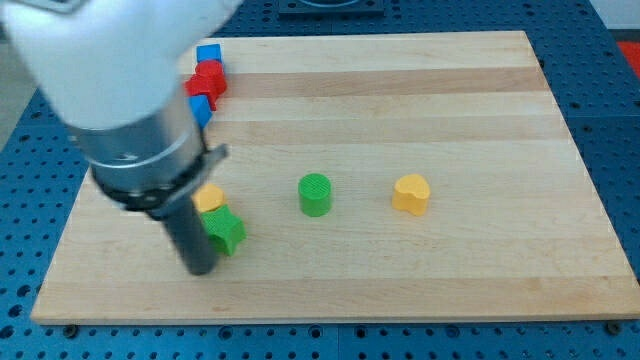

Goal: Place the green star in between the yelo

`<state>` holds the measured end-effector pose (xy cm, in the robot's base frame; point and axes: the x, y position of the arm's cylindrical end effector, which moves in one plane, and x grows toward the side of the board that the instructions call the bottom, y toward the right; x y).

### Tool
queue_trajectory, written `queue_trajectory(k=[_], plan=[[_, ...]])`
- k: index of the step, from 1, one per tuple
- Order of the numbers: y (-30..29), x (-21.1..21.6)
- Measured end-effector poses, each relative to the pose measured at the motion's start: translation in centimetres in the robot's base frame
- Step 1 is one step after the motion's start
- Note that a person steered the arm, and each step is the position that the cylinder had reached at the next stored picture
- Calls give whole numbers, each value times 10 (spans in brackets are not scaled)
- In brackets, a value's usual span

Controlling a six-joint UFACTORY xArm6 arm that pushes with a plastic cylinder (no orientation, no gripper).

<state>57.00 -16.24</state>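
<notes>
The green star (226, 231) lies at the board's lower left. A yellow block (209, 197), shape partly hidden by the arm, touches its upper left side. My tip (200, 268) rests on the board just left of and below the green star, touching or nearly touching it. A yellow heart (411, 194) lies right of centre. A green cylinder (315, 194) stands between the star and the yellow heart.
At the upper left, a blue block (208, 54), a red block (207, 80) and another blue block (201, 108) sit in a cluster near the wooden board's (450, 280) edge. The arm's body (110, 70) hides the board's left part.
</notes>
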Motion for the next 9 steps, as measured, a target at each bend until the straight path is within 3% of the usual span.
queue_trajectory(k=[2, 4, 6, 8, 9], plan=[[7, -2], [32, -35], [50, -28], [83, 9], [85, -12]])
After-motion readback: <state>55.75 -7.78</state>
